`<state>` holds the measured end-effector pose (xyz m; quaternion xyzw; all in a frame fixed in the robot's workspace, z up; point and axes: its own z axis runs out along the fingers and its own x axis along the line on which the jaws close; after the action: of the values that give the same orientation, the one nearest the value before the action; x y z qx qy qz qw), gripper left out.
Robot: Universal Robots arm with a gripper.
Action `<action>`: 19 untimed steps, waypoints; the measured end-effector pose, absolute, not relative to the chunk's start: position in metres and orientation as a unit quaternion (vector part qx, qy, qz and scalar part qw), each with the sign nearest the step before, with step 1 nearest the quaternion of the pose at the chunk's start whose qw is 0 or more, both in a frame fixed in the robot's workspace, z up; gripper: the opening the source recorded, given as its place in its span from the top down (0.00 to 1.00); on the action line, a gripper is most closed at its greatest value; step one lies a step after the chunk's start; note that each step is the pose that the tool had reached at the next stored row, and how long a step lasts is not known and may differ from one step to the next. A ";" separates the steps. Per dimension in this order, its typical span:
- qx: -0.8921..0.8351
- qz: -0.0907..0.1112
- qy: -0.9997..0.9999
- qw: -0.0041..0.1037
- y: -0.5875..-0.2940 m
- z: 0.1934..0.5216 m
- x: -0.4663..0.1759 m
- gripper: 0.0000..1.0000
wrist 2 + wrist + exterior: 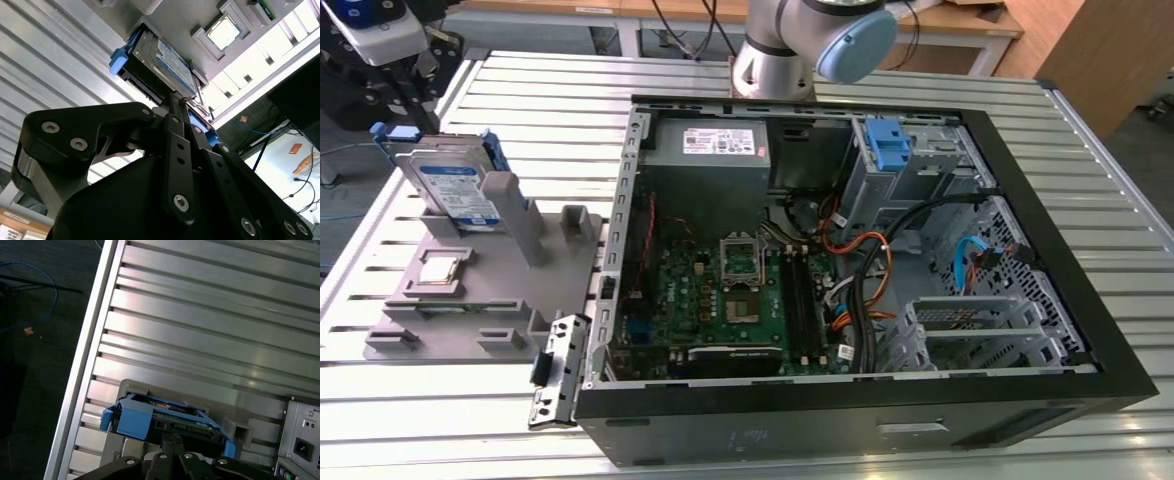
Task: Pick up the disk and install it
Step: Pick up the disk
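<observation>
Disk [454, 185]: stands on edge in the grey holder [467, 300] on the worktop [560, 80], on the exterior view's left of the open computer case [1107, 330].
Claw [414, 80]: fingers pressed together, gripping nothing.
Disk to claw: the claw hangs just above the disk's upper edge; whether they touch is unclear.
</observation>
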<state>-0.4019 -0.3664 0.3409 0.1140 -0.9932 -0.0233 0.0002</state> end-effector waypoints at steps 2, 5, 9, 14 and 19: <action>0.126 -0.023 -0.992 0.000 -0.366 0.341 -0.402 0.89; 0.148 -0.024 -0.989 0.001 -0.366 0.341 -0.402 0.89; 0.178 -0.024 -0.984 0.002 -0.366 0.340 -0.402 0.89; 0.214 -0.024 -0.976 0.002 -0.366 0.340 -0.402 0.89; 0.227 -0.025 -0.974 0.003 -0.366 0.340 -0.402 0.89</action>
<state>-0.4019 -0.3664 0.3396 0.2271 -0.9736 -0.0245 0.0026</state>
